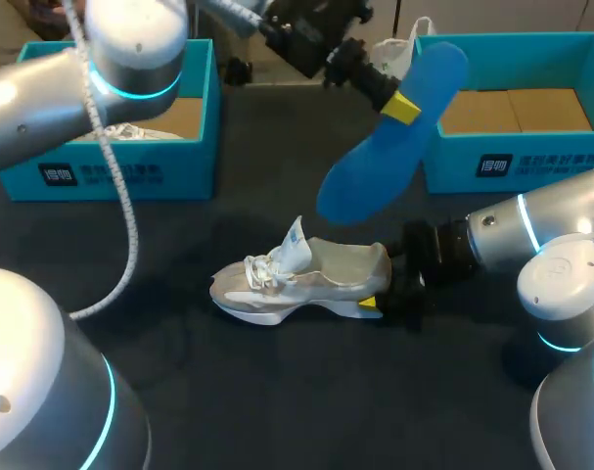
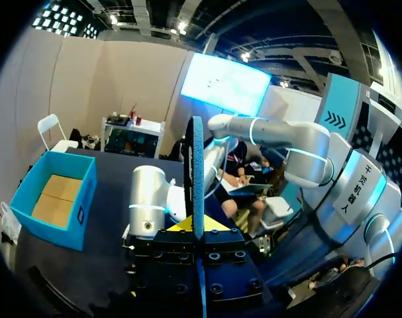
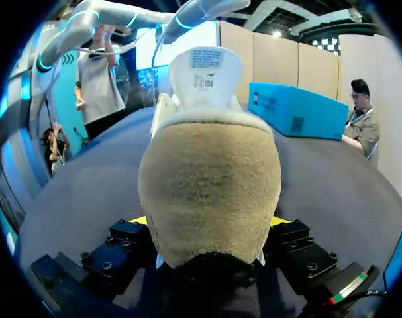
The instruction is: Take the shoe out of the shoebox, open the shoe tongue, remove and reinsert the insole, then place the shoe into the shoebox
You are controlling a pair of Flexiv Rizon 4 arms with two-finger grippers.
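Mid-frame, the right gripper [image 1: 375,296] clamps the shoe [image 1: 311,274] by its heel, steadying it. The left gripper [image 1: 402,106] pinches the insole [image 1: 375,176] clear above

Left shoebox [image 1: 169,171] partly behind left arm [image 1: 135,44]

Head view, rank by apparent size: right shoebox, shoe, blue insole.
1. The right shoebox is clearly largest, even cut off by the frame edge.
2-3. The shoe and the insole look about alike. The insole is held up off the table by the left gripper, nearer the camera, so I won't rank them.
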